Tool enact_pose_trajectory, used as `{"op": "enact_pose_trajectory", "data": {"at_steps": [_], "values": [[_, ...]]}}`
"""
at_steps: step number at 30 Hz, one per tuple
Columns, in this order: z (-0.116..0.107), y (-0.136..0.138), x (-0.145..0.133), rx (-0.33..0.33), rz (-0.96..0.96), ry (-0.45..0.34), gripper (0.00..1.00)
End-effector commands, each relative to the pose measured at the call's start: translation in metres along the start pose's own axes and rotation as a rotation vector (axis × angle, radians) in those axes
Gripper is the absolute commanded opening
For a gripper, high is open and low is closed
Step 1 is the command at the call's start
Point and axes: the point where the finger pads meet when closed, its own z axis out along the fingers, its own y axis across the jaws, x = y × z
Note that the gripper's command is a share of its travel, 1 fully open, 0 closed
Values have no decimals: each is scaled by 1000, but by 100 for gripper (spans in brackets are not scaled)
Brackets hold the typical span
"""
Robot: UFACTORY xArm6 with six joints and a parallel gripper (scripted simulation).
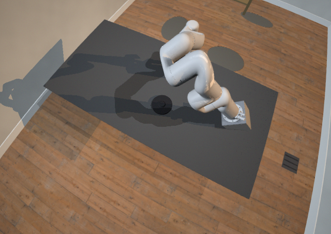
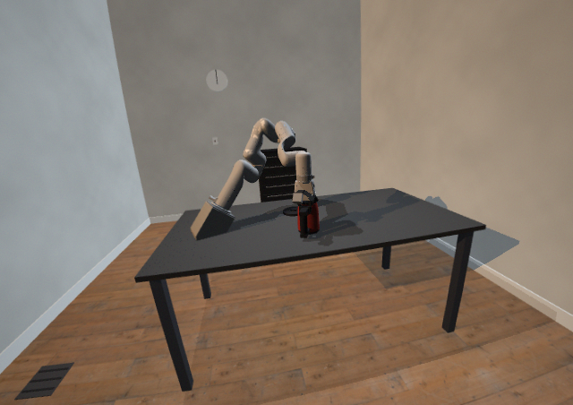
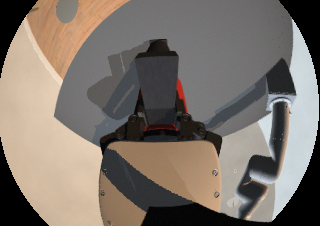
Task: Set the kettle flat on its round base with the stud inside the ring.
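The red kettle (image 2: 309,219) with a dark handle stands upright near the middle of the black table; I cannot tell whether its foot touches the table. My gripper (image 2: 303,200) comes down from above and is shut on the handle's upright bar. In the wrist view the dark handle bar (image 3: 158,89) sits between my fingers, with the red body (image 3: 179,96) showing behind it. The round black base (image 1: 161,104) lies flat on the table with its stud up, apart from the kettle; it also shows just behind the kettle in the exterior view (image 2: 290,211). In the top view the arm hides the kettle.
The arm's mount (image 1: 235,116) stands on the table to one side of the base. A dark chair (image 2: 277,178) stands behind the table. The table edge (image 2: 314,257) lies in front of the kettle.
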Motion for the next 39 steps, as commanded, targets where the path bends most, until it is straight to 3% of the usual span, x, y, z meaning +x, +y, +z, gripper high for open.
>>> {"op": "enact_pose_trajectory", "data": {"at_steps": [1,25,39], "values": [[-6,-2,0,6,-2,3,0],[-41,-2,0,6,-2,3,0],[-47,-2,0,6,-2,3,0]]}}
